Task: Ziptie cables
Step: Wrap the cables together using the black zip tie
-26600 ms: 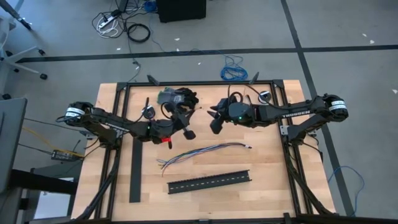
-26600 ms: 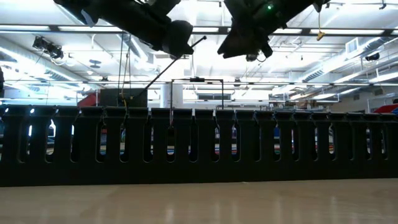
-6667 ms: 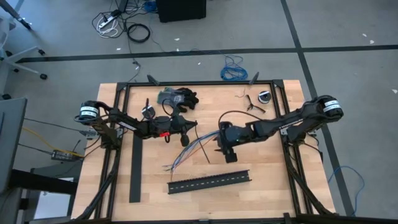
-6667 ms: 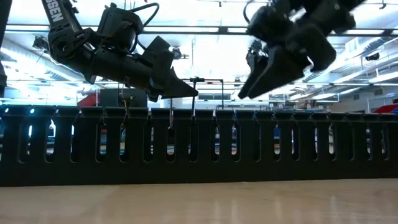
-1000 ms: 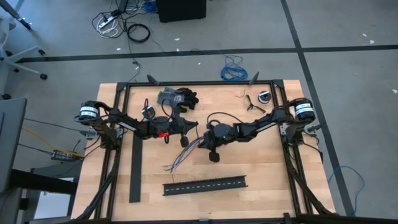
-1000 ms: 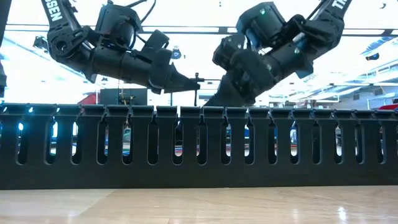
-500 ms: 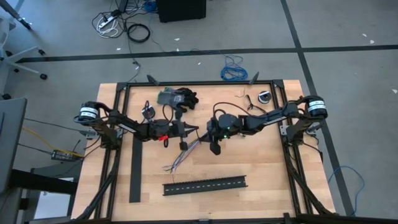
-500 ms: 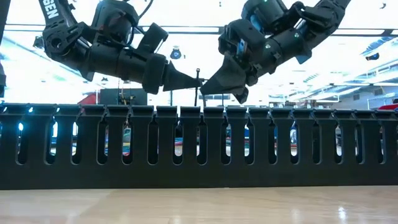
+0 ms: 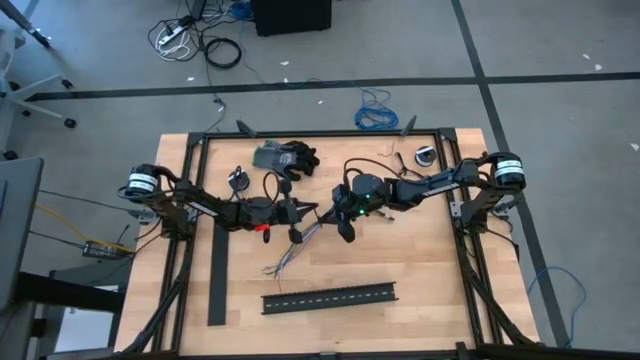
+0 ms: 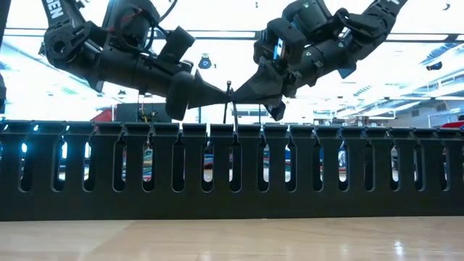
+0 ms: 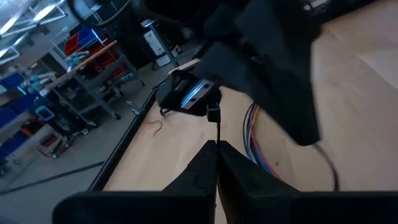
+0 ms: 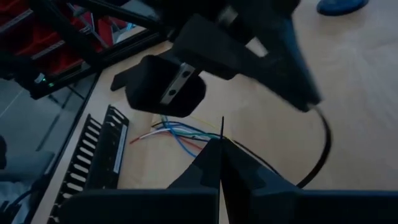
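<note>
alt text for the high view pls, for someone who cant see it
Seen from above, the left tool and right tool meet tip to tip, both shut, over the cables in the middle of a wooden table. A black slotted channel lies nearer the front edge, and a dark glove lies near the back.

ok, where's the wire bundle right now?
In the high view the cables lie mid-table, below the meeting left gripper and right gripper, above the black slotted channel.

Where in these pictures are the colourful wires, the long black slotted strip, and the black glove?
cables [image 9: 288, 254]: high view, on the splayed loose ends.
black slotted channel [image 9: 328, 297]: high view, on the middle of its length.
black glove [image 9: 299, 157]: high view, on its palm near the table's far edge.
</note>
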Robot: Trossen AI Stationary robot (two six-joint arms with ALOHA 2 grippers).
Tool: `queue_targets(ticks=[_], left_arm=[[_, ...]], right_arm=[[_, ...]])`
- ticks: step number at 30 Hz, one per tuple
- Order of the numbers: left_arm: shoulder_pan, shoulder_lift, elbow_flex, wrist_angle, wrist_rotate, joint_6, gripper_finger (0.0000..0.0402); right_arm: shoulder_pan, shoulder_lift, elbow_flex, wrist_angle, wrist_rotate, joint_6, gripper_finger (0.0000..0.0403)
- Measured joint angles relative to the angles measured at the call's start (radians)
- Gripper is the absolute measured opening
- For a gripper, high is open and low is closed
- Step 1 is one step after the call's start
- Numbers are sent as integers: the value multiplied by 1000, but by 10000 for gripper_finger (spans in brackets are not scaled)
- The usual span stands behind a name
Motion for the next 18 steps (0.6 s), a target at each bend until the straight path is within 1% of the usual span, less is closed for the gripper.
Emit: queue_targets(ticks=[4, 13, 18], left_arm=[[-18, 0, 0, 0, 0, 50, 0], [-27, 0, 0, 0, -3, 85, 0], [-27, 0, 0, 1, -7, 103, 0]], right_arm=[[-17, 0, 0, 2, -19, 1, 0], [-33, 0, 0, 35, -71, 3, 0], [-33, 1, 0, 43, -75, 13, 0]])
